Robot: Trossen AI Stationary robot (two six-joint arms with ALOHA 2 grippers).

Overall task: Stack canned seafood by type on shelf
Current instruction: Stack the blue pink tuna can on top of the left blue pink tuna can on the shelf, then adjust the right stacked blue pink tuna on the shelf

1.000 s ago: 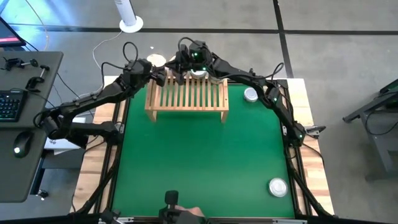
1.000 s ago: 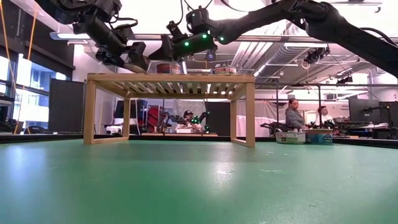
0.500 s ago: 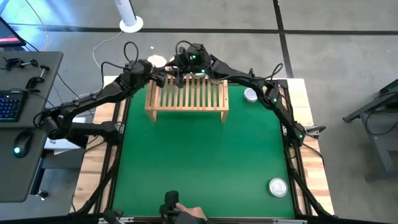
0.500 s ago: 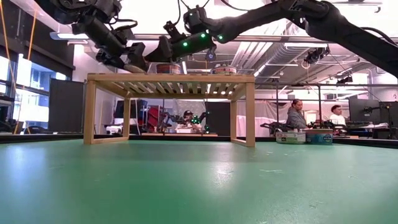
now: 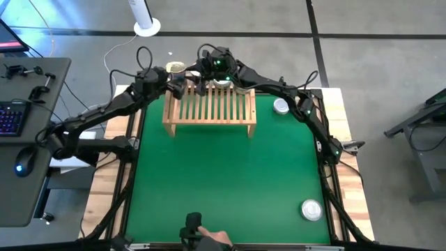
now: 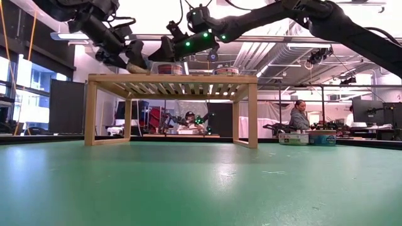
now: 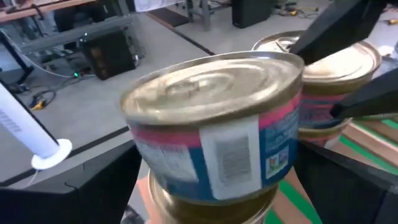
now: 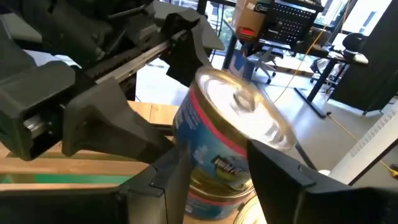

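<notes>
Left pincer [image 7: 211, 186] is wide open around a gold-lidded tin [image 7: 214, 124] over the shelf's [image 5: 209, 108] back edge; right pincer [image 8: 211, 168] is opening close by.

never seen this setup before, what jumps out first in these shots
Both dark arms crowd together at the far edge of the light-wood shelf, the left gripper and right gripper almost touching. Up close, the left gripper is wide open around a pink-and-blue labelled tin above another tin, and the right gripper is opening near one atop a stack. Two silver tins lie apart on the green mat: one beside the shelf, one in the near right corner.
</notes>
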